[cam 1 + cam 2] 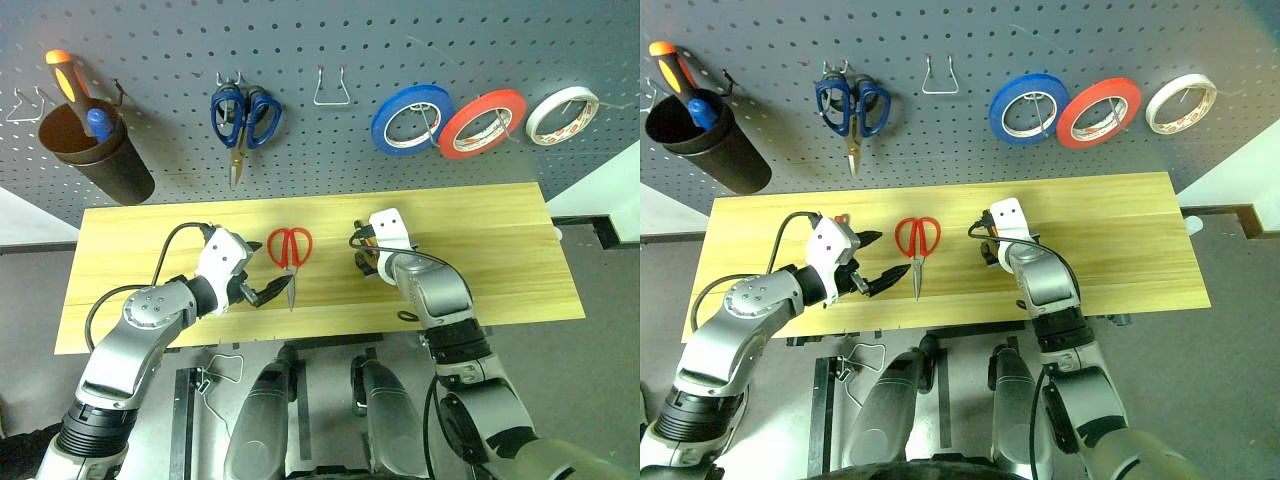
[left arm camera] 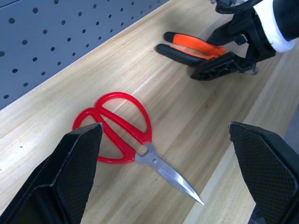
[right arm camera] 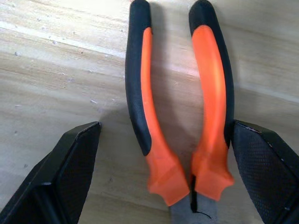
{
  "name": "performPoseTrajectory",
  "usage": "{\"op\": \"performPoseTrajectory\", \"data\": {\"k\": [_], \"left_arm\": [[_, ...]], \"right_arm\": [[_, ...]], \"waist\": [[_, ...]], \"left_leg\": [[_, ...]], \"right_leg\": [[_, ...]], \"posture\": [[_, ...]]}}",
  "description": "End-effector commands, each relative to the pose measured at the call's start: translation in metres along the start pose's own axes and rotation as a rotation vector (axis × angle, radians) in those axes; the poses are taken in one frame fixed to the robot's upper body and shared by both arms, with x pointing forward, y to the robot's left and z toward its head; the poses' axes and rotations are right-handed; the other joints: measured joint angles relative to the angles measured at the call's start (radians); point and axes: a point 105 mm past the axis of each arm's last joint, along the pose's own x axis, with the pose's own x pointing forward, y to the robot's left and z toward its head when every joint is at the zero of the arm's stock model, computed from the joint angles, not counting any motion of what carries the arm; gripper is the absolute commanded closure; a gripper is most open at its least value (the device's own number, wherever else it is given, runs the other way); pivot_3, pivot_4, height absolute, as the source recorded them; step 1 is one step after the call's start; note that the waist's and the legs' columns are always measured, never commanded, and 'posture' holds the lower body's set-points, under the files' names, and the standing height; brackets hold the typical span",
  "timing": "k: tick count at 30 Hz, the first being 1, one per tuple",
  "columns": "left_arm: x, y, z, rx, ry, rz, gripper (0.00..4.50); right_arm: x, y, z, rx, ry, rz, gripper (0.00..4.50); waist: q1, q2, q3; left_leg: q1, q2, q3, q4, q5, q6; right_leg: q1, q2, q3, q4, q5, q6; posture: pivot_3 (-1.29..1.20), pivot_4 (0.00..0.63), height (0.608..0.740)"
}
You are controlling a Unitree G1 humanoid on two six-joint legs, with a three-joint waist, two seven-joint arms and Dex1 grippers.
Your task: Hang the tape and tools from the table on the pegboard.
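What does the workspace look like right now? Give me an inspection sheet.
Surface: wooden table, light grain, in front of the grey pegboard.
Job's things: red-handled scissors flat on the table; pliers flat on the table, orange-and-black handles; red tape on the pegboard, between the blue roll and white roll.
Clutter: blue-handled scissors hanging; dark cup on the board holding screwdrivers; two empty wire hooks.
Grippers: left pincer open, beside the red scissors' blades; right pincer open, fingers on either side of the pliers, not closed on them.
Cables: black cable looping over the left wrist.
Surroundings: grey floor, white wall panels.
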Motion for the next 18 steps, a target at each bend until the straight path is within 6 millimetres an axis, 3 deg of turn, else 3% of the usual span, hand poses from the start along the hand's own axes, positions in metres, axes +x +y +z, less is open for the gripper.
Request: {"op": "performPoseTrajectory", "data": {"k": [1,3,11,18], "left_arm": [[-0.003,-0.001,0.011,0.022,-0.04,0.007,0.0],[-0.003,0.0,0.012,0.023,-0.042,0.009,0.0],[-0.002,0.001,0.013,0.027,-0.049,0.013,0.0],[-0.002,-0.003,0.021,0.016,-0.099,-0.026,0.0]], "right_arm": [[0.002,-0.005,-0.001,0.002,0.007,0.0,1.27],[0.003,-0.006,0.001,-0.002,-0.002,0.001,1.78],[-0.001,-0.006,0.008,-0.027,-0.066,0.019,1.78],[-0.05,-0.006,0.035,-0.058,-0.332,0.05,1.78]], "waist": [[0.002,0.0,0.0],[0.002,0.0,0.0],[0.002,0.0,0.0],[0.002,0.0,0.0]], "left_leg": [[0.0,0.0,0.0,0.0,0.0,0.0],[0.0,0.0,0.0,0.0,0.0,0.0],[0.0,0.0,0.0,0.0,0.0,0.0],[-0.007,0.0,0.0,-0.002,0.0,-0.001]], "right_leg": [[0.0,0.0,0.0,0.0,0.0,0.0],[0.0,0.0,0.0,0.0,0.0,0.0],[0.0,0.0,0.0,0.0,0.0,0.0],[-0.006,0.0,0.0,-0.001,0.0,0.001]], "posture": [[0.08,0.431,0.703],[0.08,0.43,0.703],[0.08,0.42,0.703],[0.08,0.412,0.703]]}}
